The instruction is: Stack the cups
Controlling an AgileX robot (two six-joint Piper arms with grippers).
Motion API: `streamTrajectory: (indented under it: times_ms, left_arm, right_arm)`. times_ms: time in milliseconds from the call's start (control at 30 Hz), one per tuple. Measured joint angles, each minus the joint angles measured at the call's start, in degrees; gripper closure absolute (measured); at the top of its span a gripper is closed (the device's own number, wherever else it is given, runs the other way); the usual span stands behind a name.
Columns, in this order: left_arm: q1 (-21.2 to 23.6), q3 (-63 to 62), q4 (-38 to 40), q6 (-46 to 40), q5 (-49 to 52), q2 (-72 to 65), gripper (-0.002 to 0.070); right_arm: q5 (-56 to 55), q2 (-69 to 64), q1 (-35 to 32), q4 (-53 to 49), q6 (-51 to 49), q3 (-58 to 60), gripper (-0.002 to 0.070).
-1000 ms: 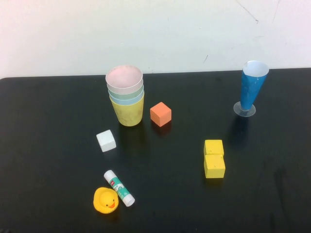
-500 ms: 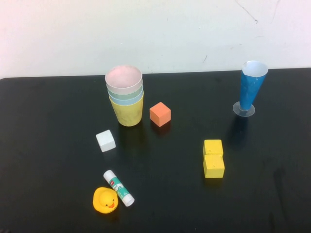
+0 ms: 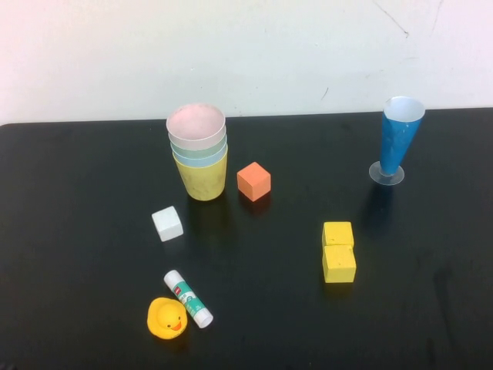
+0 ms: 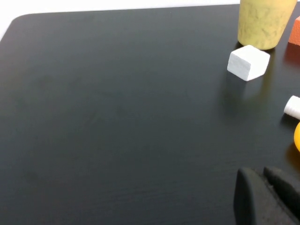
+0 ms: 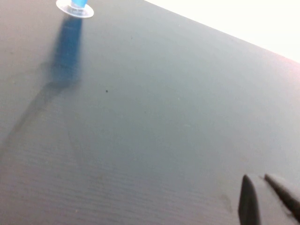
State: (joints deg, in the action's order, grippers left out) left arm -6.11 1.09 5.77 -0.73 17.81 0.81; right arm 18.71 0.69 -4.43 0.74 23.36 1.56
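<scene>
Both of my pincers are sitting high over bare black table (image 3: pixel 85 308), out of the high view: my left gripper (image 4: pixel 268 194) is showing only in its wrist view, its two dark fingertips (image 4: pixel 248 199) pressed together and holding nothing, and my right gripper (image 5: pixel 268 197) is showing the same way in its own wrist view, tips together and empty. I am counting four cups, and all four are nesting in one upright stack toward the back left of the table: the yellow cup (image 3: pixel 203 179) is standing at the bottom, the blue cup (image 3: pixel 199 158) is sitting in it, the green cup (image 3: pixel 197 146) in that, and the pink cup (image 3: pixel 196 126) on top with nothing inside it. One orange block (image 3: pixel 254 181) is lying just right of the stack, apart from it. One white block (image 3: pixel 168 223) is lying in front of the stack. Two yellow blocks (image 3: pixel 339 252) are touching, one behind the other, on the right. One glue stick (image 3: pixel 189 298) is touching one rubber duck (image 3: pixel 167 318) at the front. One blue cone (image 3: pixel 400 139) is standing on its clear base at the back right.
</scene>
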Motion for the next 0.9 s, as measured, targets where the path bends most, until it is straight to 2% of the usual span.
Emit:
streamTrajectory:
  times_ms: [467, 900]
  left_arm:
    - [0.0, 0.0, 0.0, 0.0, 0.0, 0.0, 0.0674]
    - [0.0, 0.0, 0.0, 0.0, 0.0, 0.0, 0.0674]
  right_arm:
    - [0.22, 0.13, -0.66, 0.23, -0.35, 0.0, 0.0678]
    - [0.63, 0.13, -3.3, 0.27, -9.93, -0.1, 0.0678]
